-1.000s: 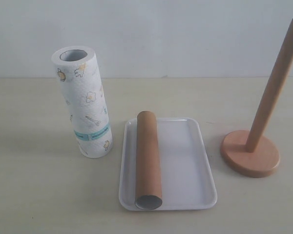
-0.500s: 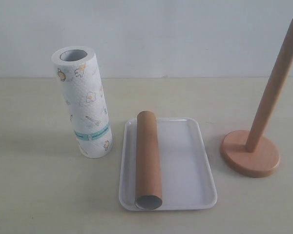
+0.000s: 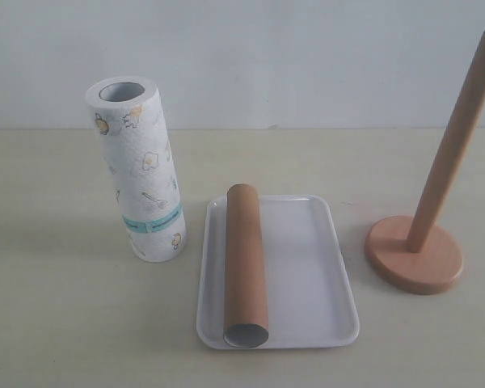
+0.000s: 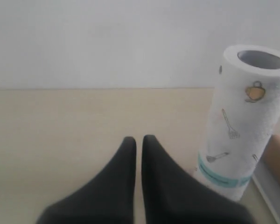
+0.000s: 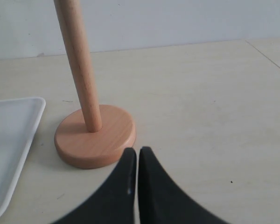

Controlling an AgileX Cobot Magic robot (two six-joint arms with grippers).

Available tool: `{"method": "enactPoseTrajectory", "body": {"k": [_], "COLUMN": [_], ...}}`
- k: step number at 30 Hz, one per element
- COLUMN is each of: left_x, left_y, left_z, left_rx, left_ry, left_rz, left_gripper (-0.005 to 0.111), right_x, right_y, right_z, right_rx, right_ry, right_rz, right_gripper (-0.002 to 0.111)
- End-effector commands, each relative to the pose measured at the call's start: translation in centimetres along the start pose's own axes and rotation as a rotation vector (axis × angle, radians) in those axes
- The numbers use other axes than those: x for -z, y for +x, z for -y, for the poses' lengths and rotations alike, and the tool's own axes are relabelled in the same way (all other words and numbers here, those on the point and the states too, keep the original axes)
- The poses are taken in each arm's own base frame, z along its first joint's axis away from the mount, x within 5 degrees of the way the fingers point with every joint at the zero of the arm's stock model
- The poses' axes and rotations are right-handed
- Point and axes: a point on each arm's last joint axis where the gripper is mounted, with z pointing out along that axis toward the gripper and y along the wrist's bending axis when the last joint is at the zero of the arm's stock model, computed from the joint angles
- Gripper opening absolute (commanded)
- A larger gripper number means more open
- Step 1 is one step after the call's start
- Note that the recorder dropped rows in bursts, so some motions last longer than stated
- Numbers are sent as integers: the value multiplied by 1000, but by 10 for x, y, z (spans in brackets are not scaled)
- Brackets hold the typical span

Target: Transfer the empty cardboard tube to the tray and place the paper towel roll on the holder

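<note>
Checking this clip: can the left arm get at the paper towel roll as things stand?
Probably yes. The paper towel roll stands upright beside the left end effector, with only bare table between them. The end effector is shut, so it must open first.

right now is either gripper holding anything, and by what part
Nothing is held. The left gripper and the right gripper are both shut and empty.
</note>
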Motion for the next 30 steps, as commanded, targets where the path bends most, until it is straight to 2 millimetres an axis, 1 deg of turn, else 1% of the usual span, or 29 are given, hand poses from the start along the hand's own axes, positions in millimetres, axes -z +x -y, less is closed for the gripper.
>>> {"method": "enactPoseTrajectory", "body": {"k": [1,5,9,12,16,19,20,22,23,25,28,30], "left_x": [-11,-19,-26,-33,-35,-36,-38,-41,-43,-49,-64,-71], "left_y": [-2,-1,8,18,28,41,50,59,60,61,74,80], "left_z": [15,35,51,53,57,57,56,56,55,54,52,53], "left_rx": [2,-59,-224,-235,-171,-150,-150,-138,-129,-112,-109,-131], "left_ry": [97,214,308,324,381,390,392,388,379,353,305,300], "left_rz": [16,43,14,9,150,148,119,101,104,127,77,92], "left_gripper": [4,4,4,4,4,4,4,4,4,4,4,4], "right_x": [0,0,0,0,0,0,0,0,0,0,0,0], "right_y": [1,1,1,1,1,1,1,1,1,1,-2,-2], "right_z": [0,0,0,0,0,0,0,0,0,0,0,0], "right_rx": [6,6,6,6,6,6,6,6,6,1,1,1], "right_ry": [-1,-1,-1,-1,-1,-1,-1,-1,-1,-1,-1,-1], "right_rz": [3,3,3,3,3,3,3,3,3,6,31,31], "right_gripper": [1,1,1,1,1,1,1,1,1,1,1,1]}}
